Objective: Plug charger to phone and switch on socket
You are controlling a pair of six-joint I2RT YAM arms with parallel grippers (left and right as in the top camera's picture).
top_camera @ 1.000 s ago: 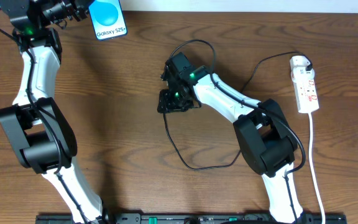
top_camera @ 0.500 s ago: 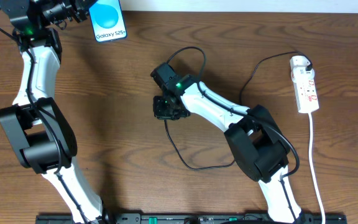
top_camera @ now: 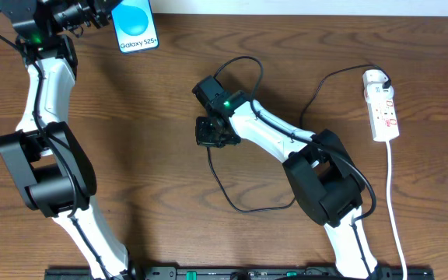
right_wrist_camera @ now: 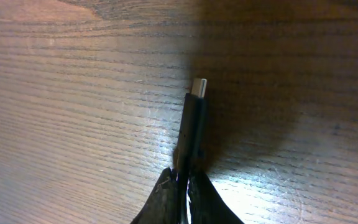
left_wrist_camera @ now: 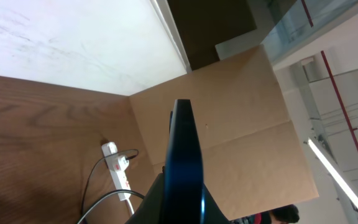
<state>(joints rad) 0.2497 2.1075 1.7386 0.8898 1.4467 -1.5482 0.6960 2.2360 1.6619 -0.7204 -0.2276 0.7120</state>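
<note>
Your left pincer (top_camera: 106, 14) was shut on the phone (top_camera: 136, 23) at the far left corner of the bench (top_camera: 154, 155), with the blue screen facing up. From the left wrist, you saw the phone edge-on, rising from between the fingers.

Your right pincer (top_camera: 211, 134) was near the middle of the bench, well apart from the phone. It was closed tight on the charger (right_wrist_camera: 192, 118). The black connector stuck out past the fingertips, its small metal tip bare over the wood. I could not tell whether the tip touched the bench. The thin black cable (top_camera: 236, 208) looped along the bench from the pincer and ran off toward the socket (top_camera: 384, 109). The socket lay by the right edge, its thick white cord (top_camera: 395, 210) trailing toward you.
</note>
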